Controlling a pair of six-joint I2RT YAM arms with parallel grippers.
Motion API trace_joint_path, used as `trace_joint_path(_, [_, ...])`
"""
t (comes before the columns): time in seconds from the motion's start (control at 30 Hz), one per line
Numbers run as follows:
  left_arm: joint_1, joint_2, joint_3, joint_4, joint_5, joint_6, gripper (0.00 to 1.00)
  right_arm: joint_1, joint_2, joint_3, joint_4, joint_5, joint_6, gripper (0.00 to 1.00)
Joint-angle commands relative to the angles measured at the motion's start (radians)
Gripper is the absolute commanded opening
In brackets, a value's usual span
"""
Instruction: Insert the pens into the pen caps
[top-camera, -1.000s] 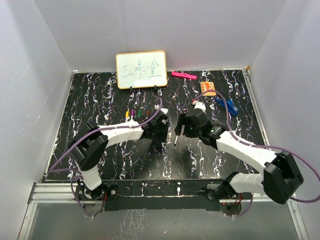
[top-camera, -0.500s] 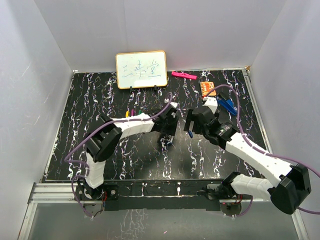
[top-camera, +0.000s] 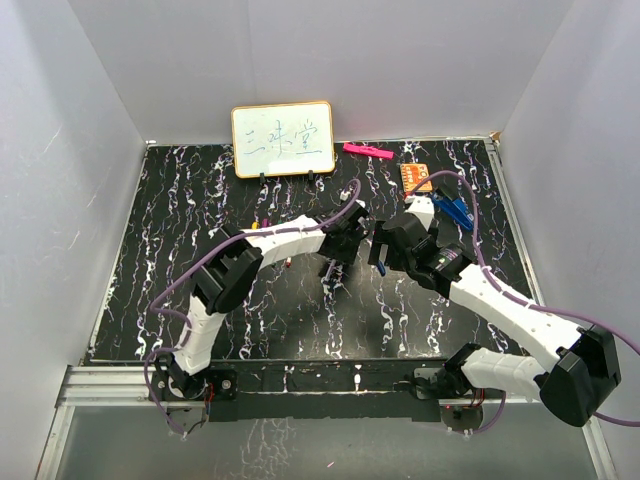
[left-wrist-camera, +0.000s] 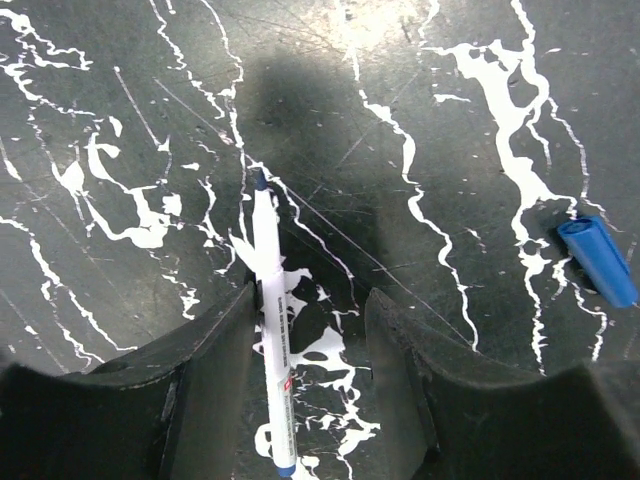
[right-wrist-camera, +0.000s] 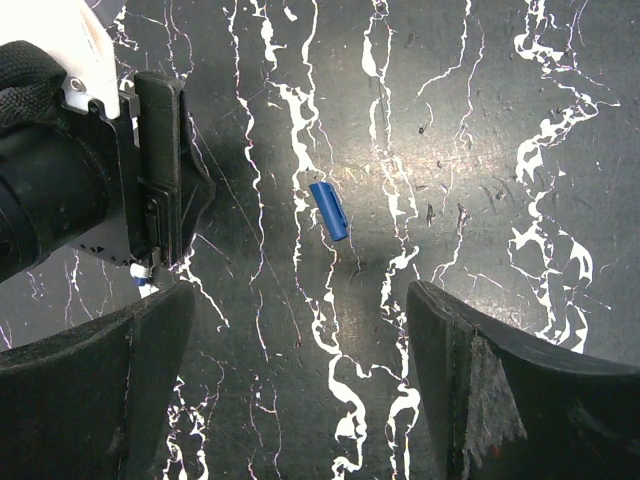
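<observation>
At the centre of the desk (left-wrist-camera: 480, 120), the left end effector (left-wrist-camera: 310, 300) is shown with its jaws parted wider than the white-barrelled pen (left-wrist-camera: 270, 330) seen between them. The pen runs close along one finger and is clear of the other, with its dark tip pointed away. A blue pen cap (right-wrist-camera: 329, 210) lies loose on the desk to one side, apart from the pen. The right end effector (right-wrist-camera: 300, 300) is held wide open facing that cap, with nothing gripped. Farther back, a blue clip (top-camera: 455, 208), an orange card (top-camera: 417, 176), a pink bar (top-camera: 367, 151) and a whiteboard (top-camera: 283, 140) are seen towards the rear.
</observation>
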Motion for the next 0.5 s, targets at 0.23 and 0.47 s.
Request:
trace_joint_path(0.23, [0.005,-0.004,-0.107,-0.271,-0.152,0.027,0.45,0.001,-0.018,0.024,0.049,0.025,0.007,0.86])
trace_joint_path(0.47, [0.004,-0.004,-0.137,-0.303,-0.154,0.045,0.39,0.000,-0.005,0.029,0.058,0.008,0.017,0.86])
